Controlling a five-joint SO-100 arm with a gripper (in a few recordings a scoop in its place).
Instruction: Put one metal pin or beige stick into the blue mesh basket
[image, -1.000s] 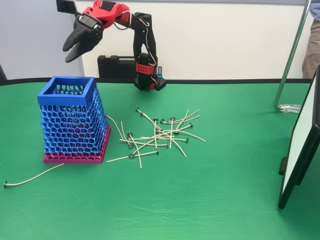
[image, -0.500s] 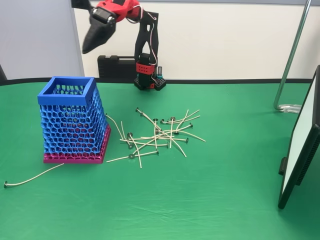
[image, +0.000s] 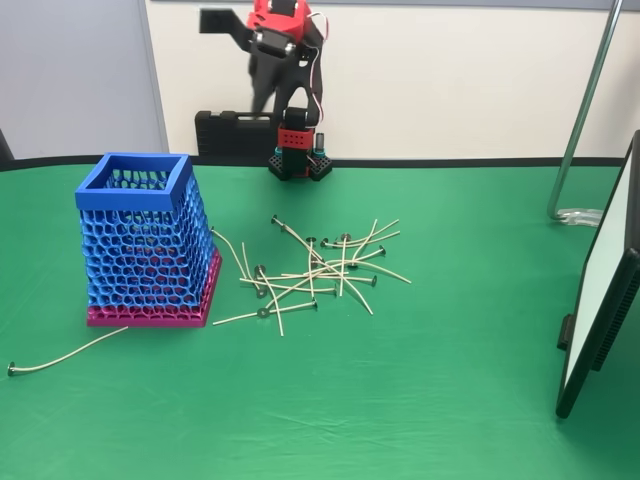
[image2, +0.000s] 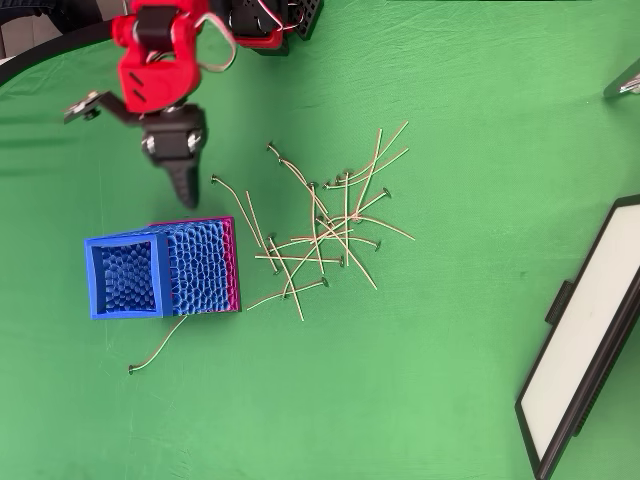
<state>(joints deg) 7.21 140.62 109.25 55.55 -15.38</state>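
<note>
Overhead, end effector (image2: 186, 190) beside basket (image2: 125, 243), sticks (image2: 320, 235) apart.

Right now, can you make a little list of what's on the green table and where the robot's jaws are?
basket: blue mesh basket standing upright on a pink base, left in the fixed view
sticks: pile of beige sticks on the cloth, right of the basket
stray stick: lone stick in front of the basket
gripper: raised above the cloth, jaws together, holding nothing I can see
table: green cloth

A green table (image: 420, 420) bears the blue mesh basket (image: 147, 243), scattered beige sticks (image: 320, 268), a white panel (image: 600, 290)
</note>
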